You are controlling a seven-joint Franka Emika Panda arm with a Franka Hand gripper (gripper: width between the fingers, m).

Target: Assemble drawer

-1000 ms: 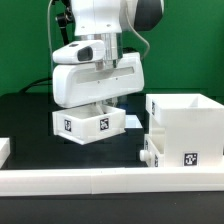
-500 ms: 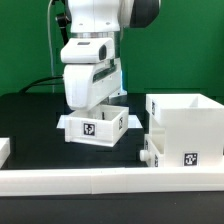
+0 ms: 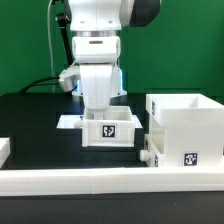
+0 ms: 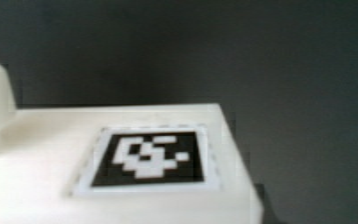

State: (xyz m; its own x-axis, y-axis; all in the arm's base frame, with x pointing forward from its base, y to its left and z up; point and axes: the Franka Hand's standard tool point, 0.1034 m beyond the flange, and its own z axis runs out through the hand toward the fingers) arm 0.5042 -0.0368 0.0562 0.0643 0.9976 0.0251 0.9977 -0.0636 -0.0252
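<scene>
claw [image 3: 104, 108]: fingers in the tray, gripping it | tray [image 3: 110, 131]: centre of frame, directly under the claw, tag facing camera | casing [image 3: 186, 131]: right of frame, just beside the tray | judged: tray must go rightward toward the casing

border rail [image 3: 100, 182]: white, front | table [image 3: 30, 120]: black | backdrop [image 3: 20, 40]: green
</scene>
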